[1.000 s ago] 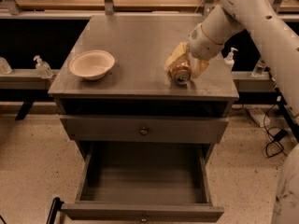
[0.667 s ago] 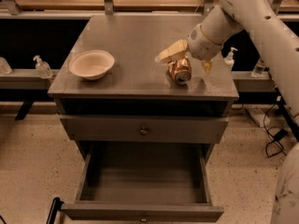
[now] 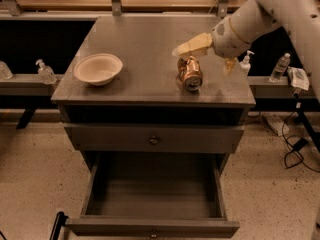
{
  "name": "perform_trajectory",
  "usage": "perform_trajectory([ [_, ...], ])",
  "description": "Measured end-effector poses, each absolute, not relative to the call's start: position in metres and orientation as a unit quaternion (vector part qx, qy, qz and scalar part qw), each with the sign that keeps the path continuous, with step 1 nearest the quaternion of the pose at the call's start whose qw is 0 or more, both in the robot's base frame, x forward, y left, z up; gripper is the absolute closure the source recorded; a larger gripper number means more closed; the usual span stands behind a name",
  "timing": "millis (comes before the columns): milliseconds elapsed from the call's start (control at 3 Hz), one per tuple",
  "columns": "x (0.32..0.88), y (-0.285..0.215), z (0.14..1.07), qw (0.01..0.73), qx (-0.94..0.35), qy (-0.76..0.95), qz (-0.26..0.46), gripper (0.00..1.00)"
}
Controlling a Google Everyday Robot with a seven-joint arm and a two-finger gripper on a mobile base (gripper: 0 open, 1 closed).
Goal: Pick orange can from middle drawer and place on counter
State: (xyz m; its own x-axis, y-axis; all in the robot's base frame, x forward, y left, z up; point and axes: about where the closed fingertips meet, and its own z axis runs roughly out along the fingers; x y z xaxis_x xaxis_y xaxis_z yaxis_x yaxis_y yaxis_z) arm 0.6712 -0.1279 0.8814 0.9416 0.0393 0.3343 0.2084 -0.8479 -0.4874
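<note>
Your pincer [image 3: 202, 59] has spread wide and drawn back off the orange can [image 3: 189, 74].
The can now lies freed on the bench [image 3: 135, 39]; placing looks done.

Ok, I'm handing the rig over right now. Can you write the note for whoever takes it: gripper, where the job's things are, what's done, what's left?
The gripper hovers just above and behind the can on the counter's right side, jaws open, holding nothing.
The coppery-orange metallic can sits on the matte grey counter top, right of centre near the front edge. It seems to lie on its side.
The wide grey middle drawer is pulled out, with nothing visible inside.
The pale round bowl is on the counter's left, apart from the can.
Done: can is out of the drawer and on the counter.
Left: draw the arm clear; the can might roll.
</note>
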Motion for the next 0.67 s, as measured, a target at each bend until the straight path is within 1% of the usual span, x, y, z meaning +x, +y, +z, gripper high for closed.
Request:
perform_trajectory([
  [333, 0.6639, -0.1519, 0.9124, 0.293, -0.935, -0.042, -0.197, 0.00],
  [667, 0.6640, -0.1518, 0.9123, 0.293, -0.935, -0.042, -0.197, 0.00],
])
